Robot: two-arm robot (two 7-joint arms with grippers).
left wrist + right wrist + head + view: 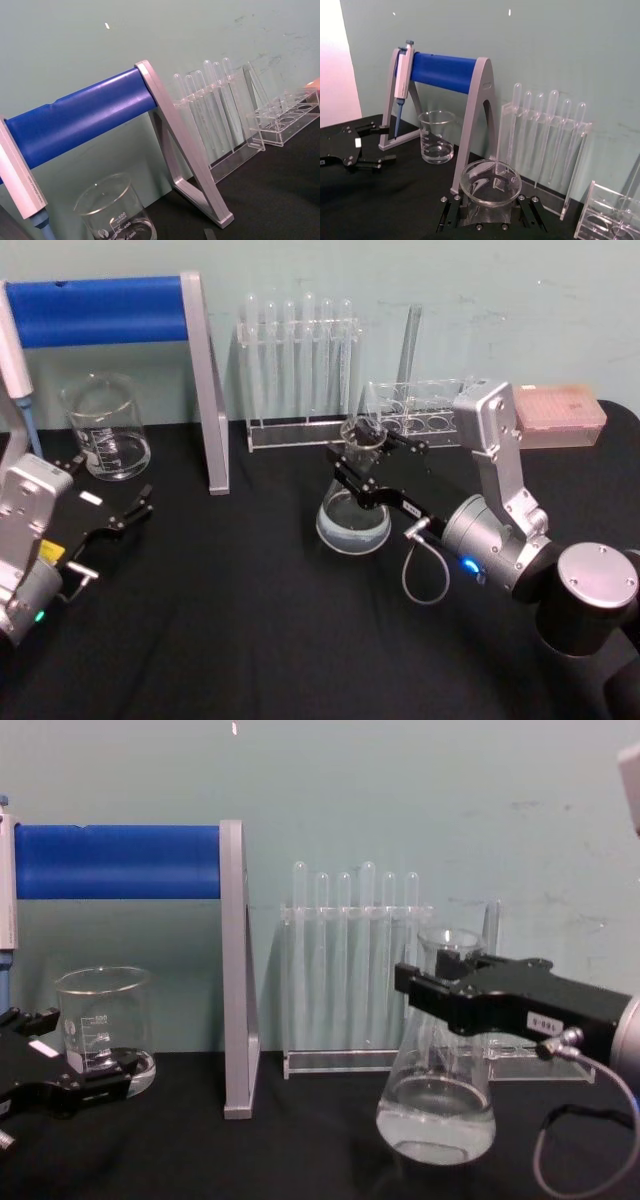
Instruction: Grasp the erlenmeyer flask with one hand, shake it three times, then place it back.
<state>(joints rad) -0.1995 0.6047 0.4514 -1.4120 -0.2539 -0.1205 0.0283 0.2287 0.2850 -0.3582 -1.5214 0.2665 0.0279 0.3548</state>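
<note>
Right gripper (355, 450) pinches the neck of the upright erlenmeyer flask (352, 522), base in the air above the table (250, 640); left gripper (112, 488) lies open, well apart.

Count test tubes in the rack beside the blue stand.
6 test tubes, one row in the rack at the wall, behind the erlenmeyer flask whose neck the right gripper clamps. None look hidden.

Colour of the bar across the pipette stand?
Blue; the bar shows best in the chest view.
</note>
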